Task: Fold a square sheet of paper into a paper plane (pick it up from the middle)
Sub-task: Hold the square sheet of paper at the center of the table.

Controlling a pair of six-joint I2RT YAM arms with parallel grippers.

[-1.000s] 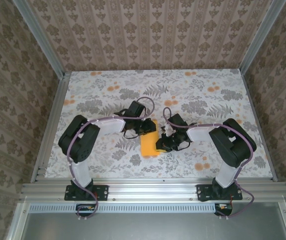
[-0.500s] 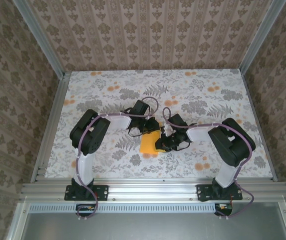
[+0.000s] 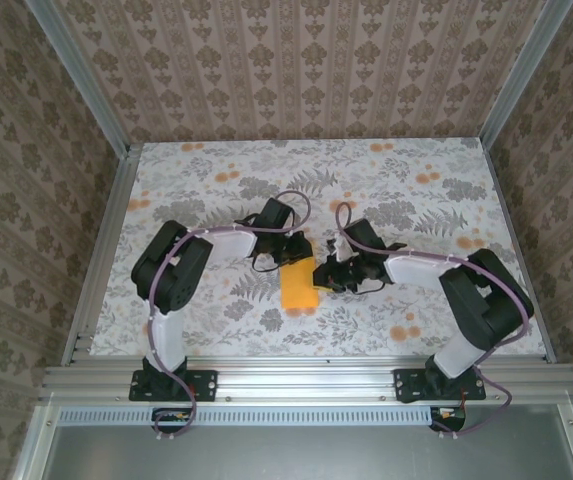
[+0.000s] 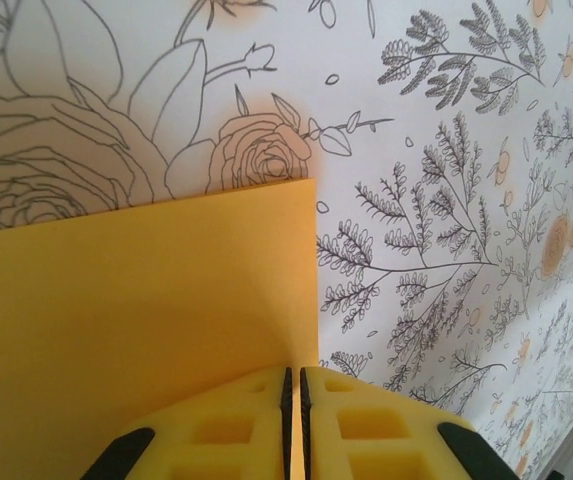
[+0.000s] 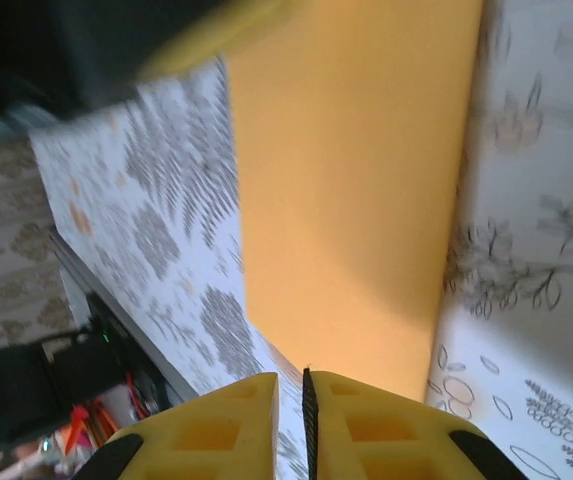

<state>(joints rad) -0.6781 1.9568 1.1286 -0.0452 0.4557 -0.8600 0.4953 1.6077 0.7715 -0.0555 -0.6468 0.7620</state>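
Observation:
The square sheet of paper point(image 3: 298, 284) is bright orange and lies as a folded oblong in the middle of the table. My left gripper point(image 3: 296, 253) is at its far end. In the left wrist view its jaws point(image 4: 295, 400) are shut on the sheet's right edge point(image 4: 136, 320), with orange showing between the pads. My right gripper point(image 3: 333, 276) is at the sheet's right side. In the right wrist view its jaws point(image 5: 294, 390) stand a narrow gap apart with table pattern showing through. The orange sheet point(image 5: 351, 190) ends right at the fingertips.
The table point(image 3: 436, 200) carries a grey floral print with small orange flowers point(image 3: 404, 332). Metal rails point(image 3: 296, 377) frame it in front, and wallpapered walls close in the back and sides. Both arms crowd the middle.
The left gripper has closed further on the sheet's far end. The right arm has swung outward and its gripper has shifted slightly farther back. The sheet now looks narrower.

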